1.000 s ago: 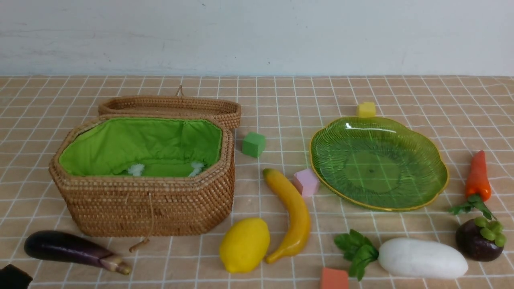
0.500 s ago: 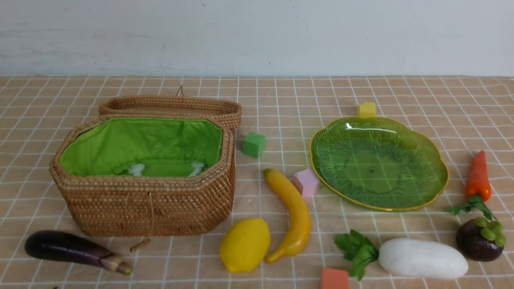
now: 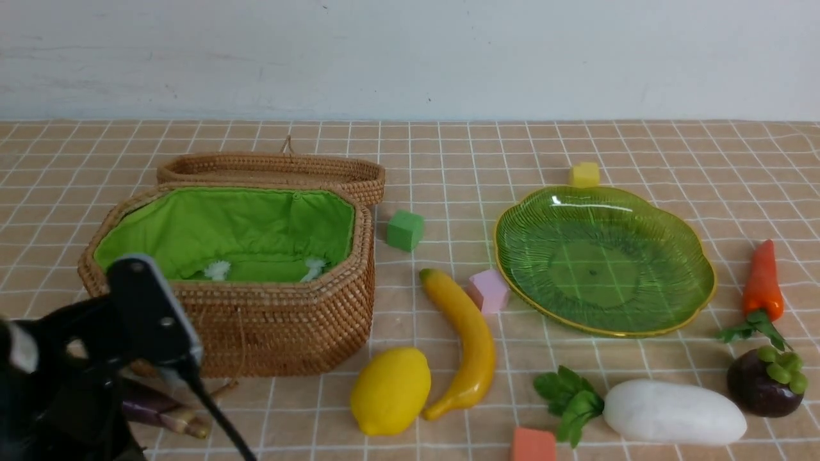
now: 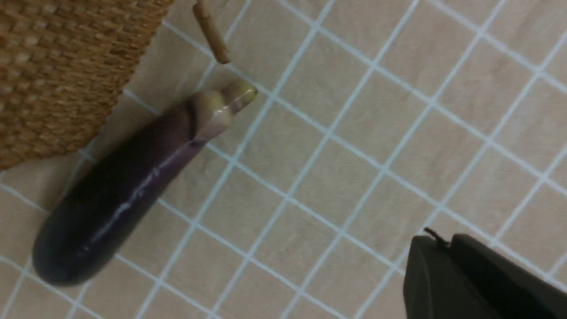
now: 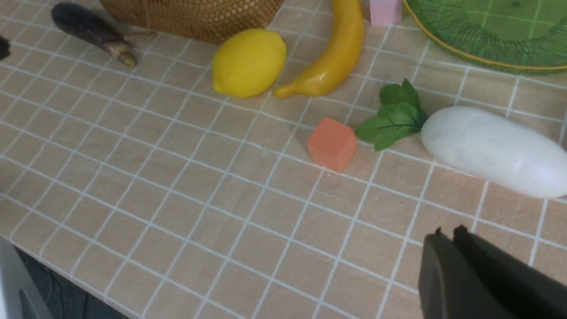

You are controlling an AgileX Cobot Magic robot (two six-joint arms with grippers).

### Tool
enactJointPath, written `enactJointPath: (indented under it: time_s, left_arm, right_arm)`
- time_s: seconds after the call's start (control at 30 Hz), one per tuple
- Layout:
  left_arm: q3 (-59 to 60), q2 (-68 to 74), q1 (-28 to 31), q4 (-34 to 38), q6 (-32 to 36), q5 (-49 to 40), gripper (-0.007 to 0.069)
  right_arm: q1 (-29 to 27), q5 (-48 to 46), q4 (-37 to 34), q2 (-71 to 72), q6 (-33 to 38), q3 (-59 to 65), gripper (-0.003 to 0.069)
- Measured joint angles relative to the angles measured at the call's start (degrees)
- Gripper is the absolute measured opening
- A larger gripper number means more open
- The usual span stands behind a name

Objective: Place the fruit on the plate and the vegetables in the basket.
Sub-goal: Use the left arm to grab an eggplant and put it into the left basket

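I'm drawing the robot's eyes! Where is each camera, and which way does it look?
Front: between the arms, facing forward over the table to the wall; sees basket and plate; left arm shows at lower left.
Left wrist: on the left arm, looking down at the eggplant beside the basket; left gripper shows, shut.
Right wrist: on the right arm, looking across lemon and radish; right gripper shows, shut.
Shared: all three see eggplant and basket.
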State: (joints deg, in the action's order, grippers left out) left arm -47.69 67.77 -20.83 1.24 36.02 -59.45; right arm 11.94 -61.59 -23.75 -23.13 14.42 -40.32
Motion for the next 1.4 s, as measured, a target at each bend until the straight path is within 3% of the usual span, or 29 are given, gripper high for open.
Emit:
enactJointPath:
  time_s: [0.2, 0.3, 0.53, 0.63, 0.83, 1.0, 1.4]
  left_arm:
    - [-1.5, 15.5, -0.2, -4.0, 4.0, 6.0, 0.0349]
    - [-1.5, 17.5, -0.3, -6.3, 5.3, 7.2, 0.0416]
    - [-0.7, 10.8, -0.3, -7.9, 6.9, 8.3, 0.0394]
    - [2.0, 8.7, -0.3, -11.1, 12.8, 11.3, 0.0393]
    - [3.6, 12.7, -0.3, -13.4, 20.8, 20.8, 0.0467]
    - [3.6, 18.0, -0.3, -15.6, 21.8, 24.0, 0.0502]
    - [3.6, 24.9, -0.3, -27.8, 21.8, 27.6, 0.0486]
  right_arm:
    - [0.0, -0.2, 0.1, 0.0, 1.6, 0.0, 0.0052]
    - [0.0, -1.2, 0.1, 0.0, 1.7, 0.0, 0.0055]
    - [0.0, -2.4, 0.1, 0.0, 1.7, 0.0, 0.0059]
    - [0.0, -2.4, 0.1, 0.0, 2.6, 0.0, 0.0065]
    - [0.0, -2.4, 0.1, 0.0, 4.1, 0.0, 0.0069]
    - [0.0, -2.4, 0.1, 0.0, 4.2, 0.0, 0.007]
    - [0.0, -2.3, -1.2, 0.0, 4.3, 0.0, 0.0077]
